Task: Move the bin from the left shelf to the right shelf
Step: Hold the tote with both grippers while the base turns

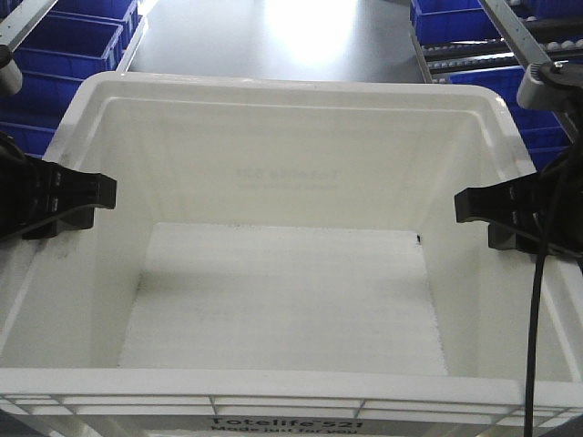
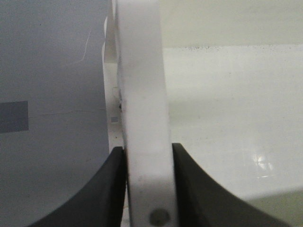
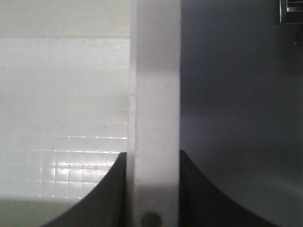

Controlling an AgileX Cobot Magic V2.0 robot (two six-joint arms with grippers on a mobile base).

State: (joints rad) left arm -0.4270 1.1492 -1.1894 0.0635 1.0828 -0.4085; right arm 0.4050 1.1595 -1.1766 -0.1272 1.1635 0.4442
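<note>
Plastic like this is stiff but slick: the bin (image 1: 291, 164) is a large white crate with a thick rim and ribbed outer walls, empty inside, so it is probably light for its bulk, yet wide enough to swing or twist if the two sides are not moved together. It fills the middle and lower part of the front view, with its printed wall at the bottom edge. It hangs between the left tool (image 1: 91, 193) at mid-left and the right tool (image 1: 478, 205) at mid-right. Each tool is closed on a side rim. Both wrist views show a dark jaw pressed against either face of the white rim (image 2: 142, 94), one inside the crate and one outside. The thick rim is the sensible hold, though the smooth plastic could slide in so narrow a pinch. Grey floor (image 1: 273, 36) shows beyond the far wall, and the wrist views show it past the rim too, so the crate appears lifted. The right shelf (image 1: 510, 29) with its pale rollers sits at upper right, apart from the crate. Dark blue crates (image 1: 68, 41) line the upper left and upper right, and those on the right could crowd the landing spot. A black cable (image 1: 533, 346) drops by the right tool near the crate's corner.
</note>
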